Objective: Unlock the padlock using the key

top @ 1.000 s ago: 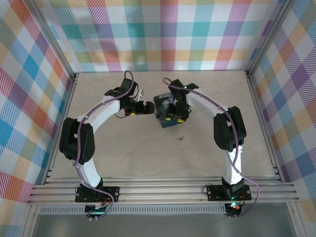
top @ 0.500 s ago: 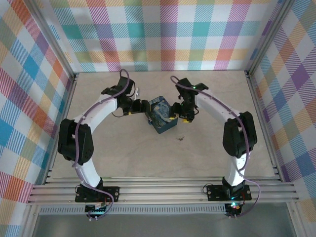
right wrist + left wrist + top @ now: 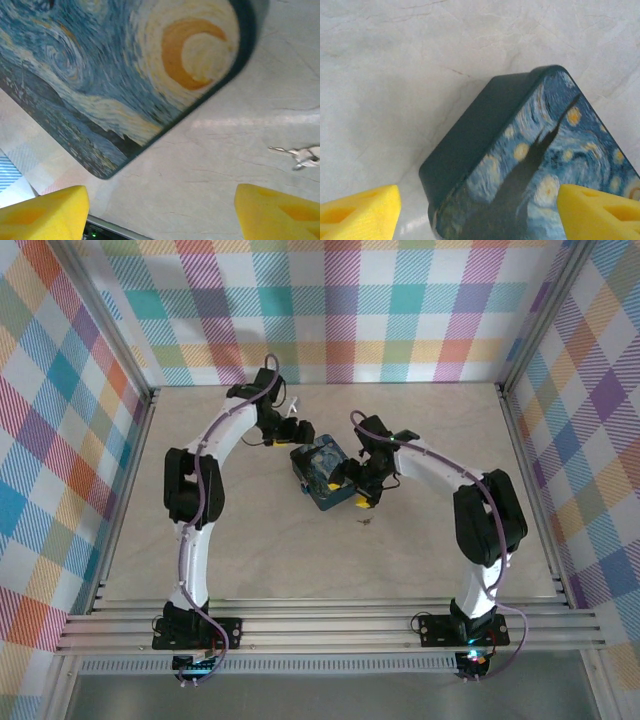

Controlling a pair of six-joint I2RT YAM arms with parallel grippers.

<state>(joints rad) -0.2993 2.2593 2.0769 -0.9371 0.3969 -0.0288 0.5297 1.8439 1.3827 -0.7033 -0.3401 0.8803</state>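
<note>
Rounded-corner box (image 3: 485, 125), glossy swirling starry print; thin silvery key (image 3: 299, 154) near it; left claw (image 3: 479, 210) and right claw (image 3: 161, 207) released.

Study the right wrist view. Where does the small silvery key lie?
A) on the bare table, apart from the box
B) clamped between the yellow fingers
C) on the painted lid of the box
A: the key lies flat on the table, with a clear gap between it and the box.
</note>
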